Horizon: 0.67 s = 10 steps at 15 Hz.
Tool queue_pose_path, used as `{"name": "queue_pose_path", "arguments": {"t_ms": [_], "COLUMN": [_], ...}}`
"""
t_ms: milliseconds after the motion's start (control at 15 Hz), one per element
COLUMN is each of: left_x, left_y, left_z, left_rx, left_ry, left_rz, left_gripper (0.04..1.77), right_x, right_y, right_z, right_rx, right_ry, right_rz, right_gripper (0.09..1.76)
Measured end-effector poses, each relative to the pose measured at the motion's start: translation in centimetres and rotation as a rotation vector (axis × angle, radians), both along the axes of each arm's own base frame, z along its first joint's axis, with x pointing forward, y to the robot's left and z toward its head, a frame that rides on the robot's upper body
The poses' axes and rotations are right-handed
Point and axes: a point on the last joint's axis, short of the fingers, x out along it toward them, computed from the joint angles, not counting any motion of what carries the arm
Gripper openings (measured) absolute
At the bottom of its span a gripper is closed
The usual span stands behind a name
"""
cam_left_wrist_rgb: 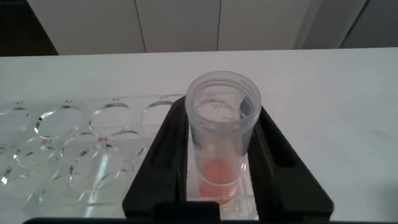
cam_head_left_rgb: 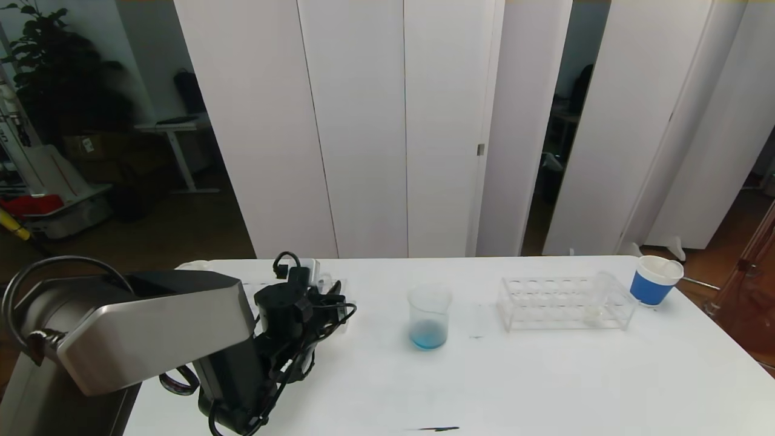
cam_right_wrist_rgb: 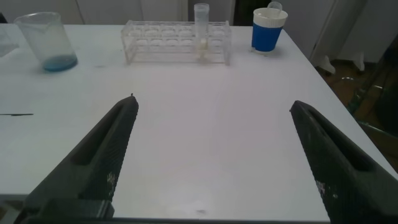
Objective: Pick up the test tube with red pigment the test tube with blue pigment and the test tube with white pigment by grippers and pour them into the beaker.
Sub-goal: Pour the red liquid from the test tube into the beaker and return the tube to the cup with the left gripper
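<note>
Left tool [cam_left_wrist_rgb: 224, 180]: closed on a clear test tube with red-orange pigment [cam_left_wrist_rgb: 222, 134], tube upright in the end hole of a clear rack [cam_left_wrist_rgb: 68, 146] near the tabletop's far left edge. In the head view, tool tip and that rack mostly hidden behind the left arm [cam_head_left_rgb: 151, 327] and its cables.

Right tool [cam_right_wrist_rgb: 211, 155]: fingers spread wide, holding nothing, low over bare tabletop [cam_right_wrist_rgb: 205, 99] at the near right; out of the head view.

Beaker [cam_head_left_rgb: 429, 316]: upright at tabletop centre, thin blue layer at its bottom; well apart from both racks.

Second clear rack [cam_head_left_rgb: 566, 303]: right of the beaker, near the far edge. Test tube with white pigment [cam_right_wrist_rgb: 201, 31]: upright in its right end, faint in the head view.

Blue paper cup [cam_head_left_rgb: 654, 280]: just beside that rack, at the far right corner.

Test tube with blue pigment: not made out anywhere.

Open room: wide bare strip along the near tabletop, and between beaker and left arm.

Dark streak [cam_head_left_rgb: 436, 429]: at the near edge, nature unclear.
</note>
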Motion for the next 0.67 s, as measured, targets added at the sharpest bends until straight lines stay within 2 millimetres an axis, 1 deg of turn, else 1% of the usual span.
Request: {"name": "queue_pose_path", "arguments": {"t_ms": [67,133,200,667], "left_x": [0.03,0.02,0.03,0.1], "left_y": [0.05,0.0,-0.04,-0.08], "left_z": [0.0,0.0,-0.01,0.06], "left_rx": [0.001,0.001,0.001,0.013], "left_ry": [-0.001,-0.001,-0.001,-0.004], "left_rz": [0.004,0.005,0.003,0.003], "left_gripper": [0.75,0.71,0.58,0.58], "right_x": [0.0,0.0,0.0,0.0], "right_y": [0.0,0.0,0.0,0.0], "right_z": [0.0,0.0,0.0,0.0], "right_rx": [0.0,0.0,0.0,0.0], "right_ry": [0.0,0.0,0.0,0.0], "right_rz": [-0.001,0.0,0.0,0.0], "right_gripper": [1.75,1.75,1.75,1.75]}}
